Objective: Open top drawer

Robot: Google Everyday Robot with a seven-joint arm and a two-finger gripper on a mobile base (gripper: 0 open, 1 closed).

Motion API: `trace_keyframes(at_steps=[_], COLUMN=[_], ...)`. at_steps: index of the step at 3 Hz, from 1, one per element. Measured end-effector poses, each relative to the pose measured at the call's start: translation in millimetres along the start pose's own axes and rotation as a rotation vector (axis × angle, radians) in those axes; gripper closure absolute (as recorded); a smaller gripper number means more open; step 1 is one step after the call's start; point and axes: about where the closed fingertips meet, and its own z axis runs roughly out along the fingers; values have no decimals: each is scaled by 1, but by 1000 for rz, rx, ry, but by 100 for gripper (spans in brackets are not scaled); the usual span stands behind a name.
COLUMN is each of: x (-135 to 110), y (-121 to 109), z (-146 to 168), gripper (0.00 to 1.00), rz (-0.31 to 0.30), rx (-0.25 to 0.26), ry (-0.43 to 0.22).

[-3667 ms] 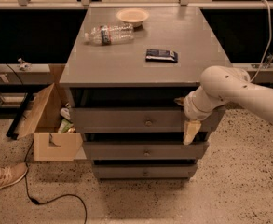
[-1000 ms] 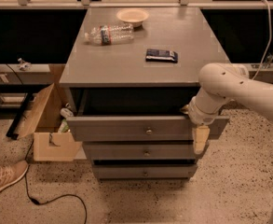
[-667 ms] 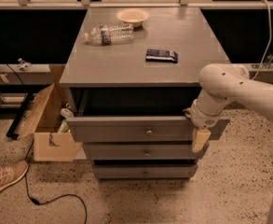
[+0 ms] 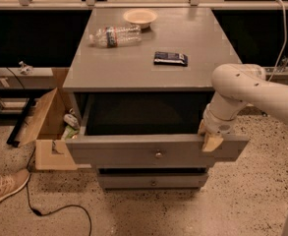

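Note:
The top drawer (image 4: 133, 154) is a wide grey front with a small round metal knob (image 4: 158, 155) at its centre. It stands pulled well out of the grey cabinet (image 4: 133, 63), its dark inside showing behind the front. My gripper (image 4: 210, 137) on the white arm (image 4: 251, 90) sits at the top edge of the drawer front, near its right end, tan fingers (image 4: 211, 141) hooked over the edge. A narrower grey drawer (image 4: 153, 182) below is closed.
On the cabinet top lie a plastic bottle (image 4: 115, 35), a shallow bowl (image 4: 140, 17) and a dark packet (image 4: 170, 58). An open cardboard box (image 4: 47, 132) stands at the left of the cabinet. A person's shoe (image 4: 3, 186) and a black cable (image 4: 55, 210) are on the speckled floor.
The top drawer has slid further out toward the camera, and my gripper has moved with its front edge. The middle drawer is now mostly covered by it.

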Motion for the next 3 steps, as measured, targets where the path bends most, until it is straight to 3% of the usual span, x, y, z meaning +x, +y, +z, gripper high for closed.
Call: trace_keyframes(at_steps=[1, 3], x=[4, 8], y=[8, 33], z=[-4, -4], gripper=[100, 100], rz=[26, 120], rx=[2, 21], ry=[10, -21])
